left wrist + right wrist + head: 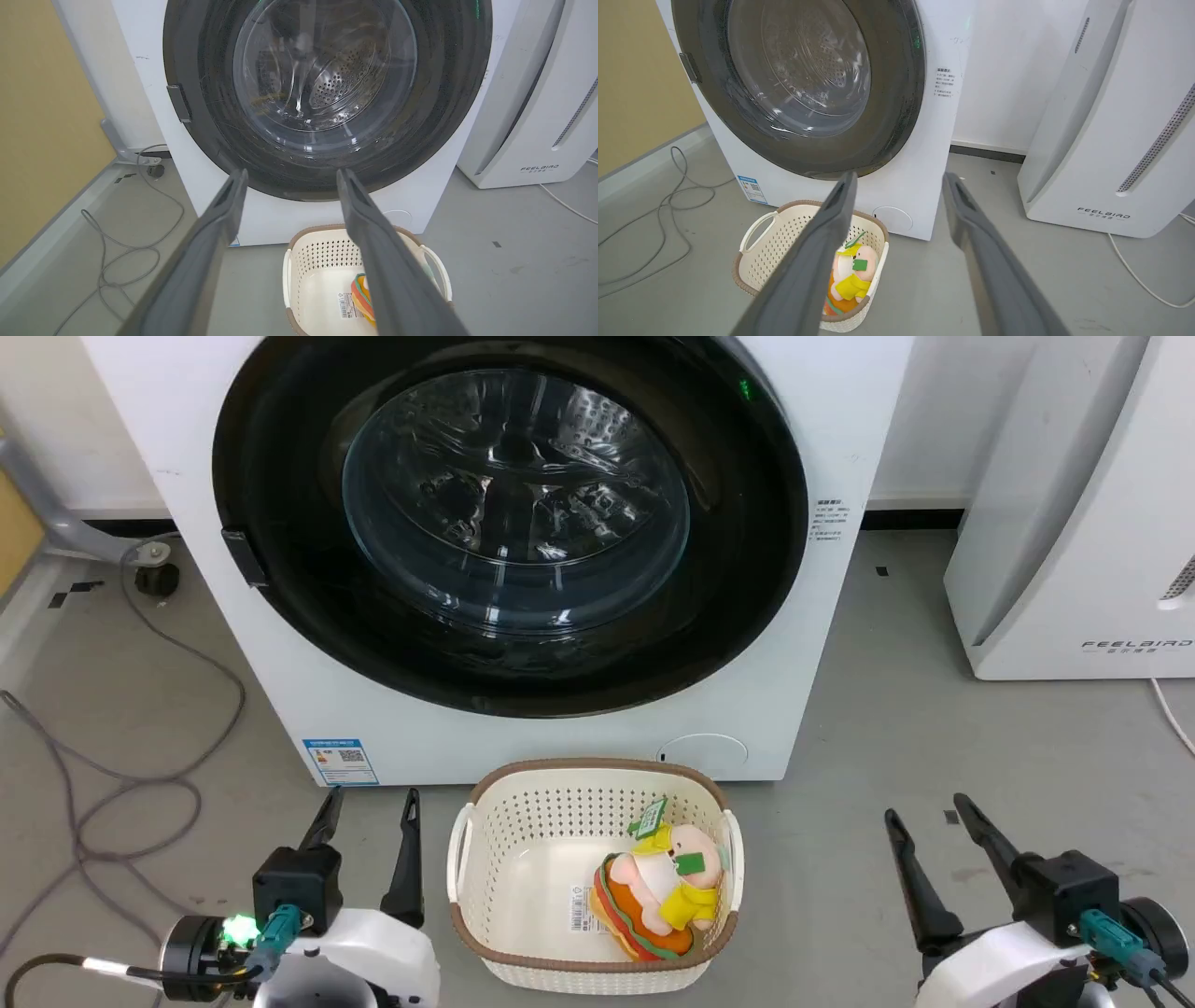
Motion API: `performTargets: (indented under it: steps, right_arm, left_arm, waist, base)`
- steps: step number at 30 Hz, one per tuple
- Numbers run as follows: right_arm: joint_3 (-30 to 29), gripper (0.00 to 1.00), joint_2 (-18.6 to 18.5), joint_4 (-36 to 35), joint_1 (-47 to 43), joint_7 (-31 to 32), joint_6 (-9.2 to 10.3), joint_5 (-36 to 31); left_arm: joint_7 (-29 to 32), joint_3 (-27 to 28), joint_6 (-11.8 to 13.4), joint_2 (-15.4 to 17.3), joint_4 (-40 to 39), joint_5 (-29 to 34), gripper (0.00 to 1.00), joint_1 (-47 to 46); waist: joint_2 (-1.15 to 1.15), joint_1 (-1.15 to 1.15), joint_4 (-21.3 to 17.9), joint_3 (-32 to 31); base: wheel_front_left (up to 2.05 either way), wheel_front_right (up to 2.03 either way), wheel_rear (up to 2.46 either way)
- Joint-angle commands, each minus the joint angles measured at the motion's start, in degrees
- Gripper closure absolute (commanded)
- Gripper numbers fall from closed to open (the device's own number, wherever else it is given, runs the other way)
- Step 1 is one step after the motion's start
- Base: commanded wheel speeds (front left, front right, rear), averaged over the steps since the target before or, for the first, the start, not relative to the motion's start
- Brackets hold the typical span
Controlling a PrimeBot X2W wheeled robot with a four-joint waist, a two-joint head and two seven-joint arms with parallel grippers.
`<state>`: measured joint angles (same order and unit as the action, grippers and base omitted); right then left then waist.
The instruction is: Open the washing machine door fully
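Observation:
The washing machine (196, 448) (140, 70) (943, 135) is a white front-loader facing me. Its door (280, 569) (196, 116) (896, 93), a glossy black disc with a clear glass bowl centre, lies flat against the front, closed, with a small dark handle (245, 558) on its left edge. My left gripper (372, 807) (289, 177) hangs open at the lower left, well short of the machine. My right gripper (929, 814) (899, 179) stands open at the lower right, nothing between its fingers.
A cream perforated basket (523, 803) (322, 252) (784, 233) holding a plush toy (658, 896) sits on the floor before the machine, between my grippers. A white FEELBIRD appliance (1074, 523) stands to the right. Grey cables (140, 784) loop on the floor at left.

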<state>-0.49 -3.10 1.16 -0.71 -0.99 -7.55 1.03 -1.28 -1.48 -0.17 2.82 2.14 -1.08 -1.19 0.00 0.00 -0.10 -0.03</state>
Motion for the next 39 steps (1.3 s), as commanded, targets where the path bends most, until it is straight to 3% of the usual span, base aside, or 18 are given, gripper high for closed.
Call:
performTargets:
  steps: [1,16,30,39]
  right_arm:
    - [-0.21,1.00,0.03,0.20,0.07,-0.58,0.02,0.26]
    - [-0.76,1.00,0.05,1.33,0.34,-2.23,0.02,2.63]
    - [0.64,1.00,0.08,2.34,3.61,-4.30,0.03,25.45]
    - [-1.12,1.00,-0.61,5.70,9.26,-2.92,0.03,35.76]
  left_arm:
    - [-0.57,-0.40,0.06,0.03,0.39,-0.43,0.00,-0.84]
    - [-2.37,-1.87,0.14,0.03,2.20,-1.53,0.00,-1.48]
    - [-4.05,-3.03,0.28,0.04,3.50,-2.69,0.00,-1.99]
    - [-5.12,-3.61,0.41,0.04,3.59,-3.30,0.00,-3.19]
  waist:
    - [0.00,0.00,-0.01,0.00]
    - [0.00,0.00,-0.05,-0.17]
    - [0.00,0.00,-0.12,0.02]
    - [0.00,0.00,-0.09,1.42]
  base:
    - [0.00,0.00,0.00]
    - [0.00,0.00,0.00]
    - [0.00,0.00,0.00]
    - [0.00,0.00,0.00]
